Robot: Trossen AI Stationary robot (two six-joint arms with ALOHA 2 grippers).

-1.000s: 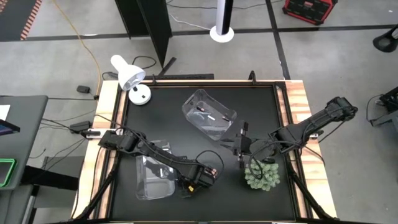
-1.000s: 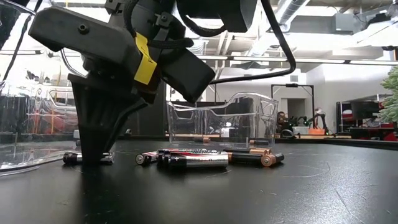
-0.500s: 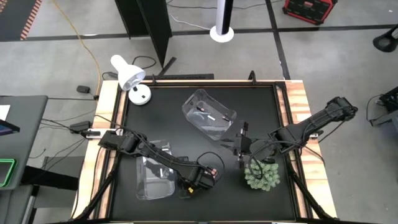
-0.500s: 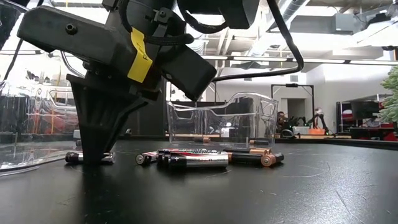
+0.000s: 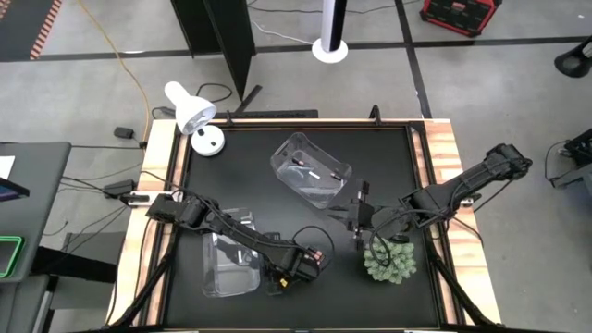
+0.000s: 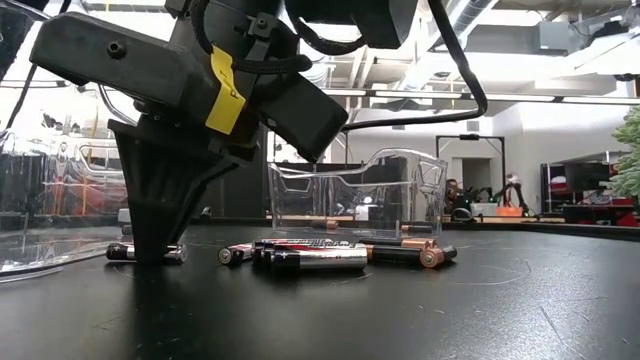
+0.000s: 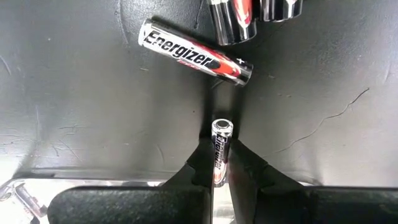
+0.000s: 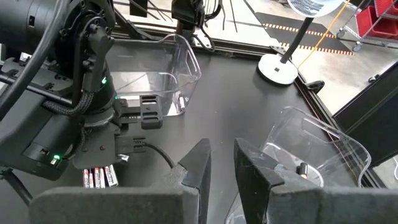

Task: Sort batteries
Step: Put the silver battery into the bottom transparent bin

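On the black table, the left gripper (image 7: 217,163) has just finished closing: its dark fingers now pinch one silvery battery with a black-and-red label (image 7: 221,149), still down on the tabletop beside the near clear plastic bin (image 5: 227,264). To its right lies the loose battery cluster (image 6: 335,254). Lifting looks next. Farther right, the right gripper (image 8: 219,167) waits, jaws slightly parted, holding nothing.
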